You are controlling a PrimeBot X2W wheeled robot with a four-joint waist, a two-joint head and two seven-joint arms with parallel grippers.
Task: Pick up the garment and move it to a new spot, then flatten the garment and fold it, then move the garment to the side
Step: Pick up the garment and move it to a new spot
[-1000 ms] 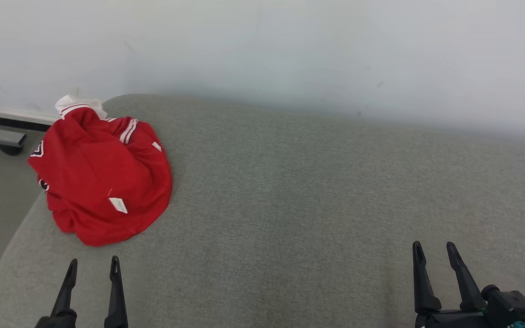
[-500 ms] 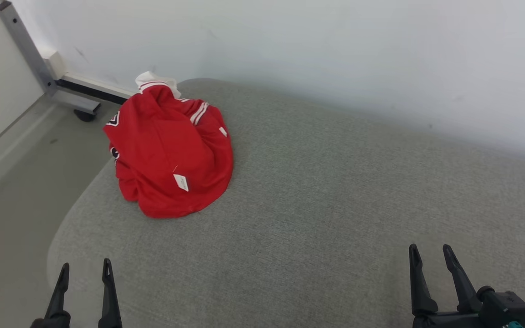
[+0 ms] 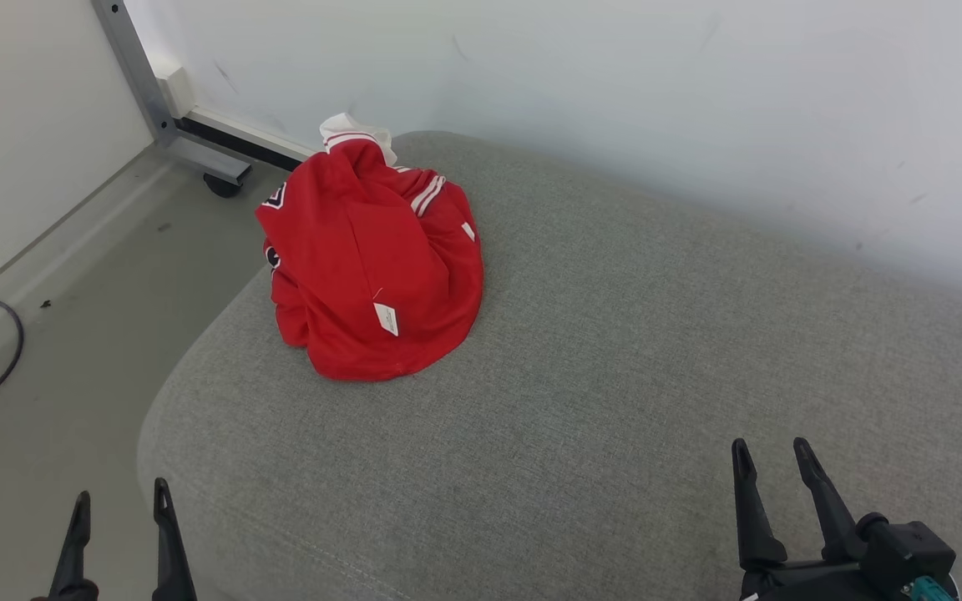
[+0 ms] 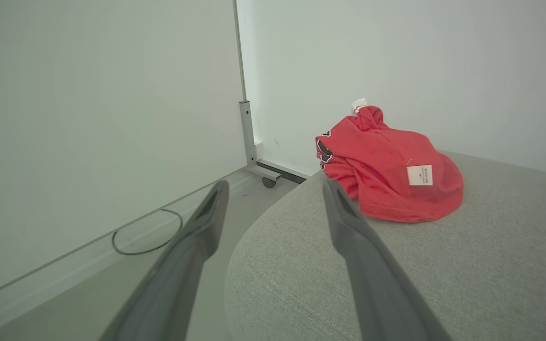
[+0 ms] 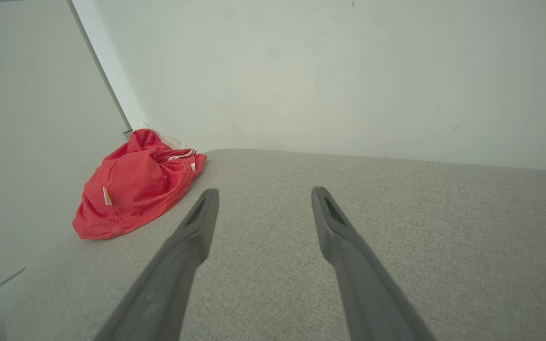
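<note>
At near left, the left pincer [image 3: 120, 492] hangs wide open and empty, beside the grey cushion's [image 3: 615, 376] edge. The crumpled red garment [image 3: 372, 259] lies on the cushion's far left corner. At near right, the right pincer [image 3: 771, 446] gapes empty.

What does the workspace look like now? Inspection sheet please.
Surface: grey cushion, garment on its far left corner.
Job's things: red garment, bunched in a heap, white tag showing.
Clutter: nothing seen.
Grippers: left gripper and right gripper, jaws open, empty, well short of the garment.
Cables: black cable looped on the floor, left.
Surroundings: white wall; metal frame on a caster in the corner.
</note>
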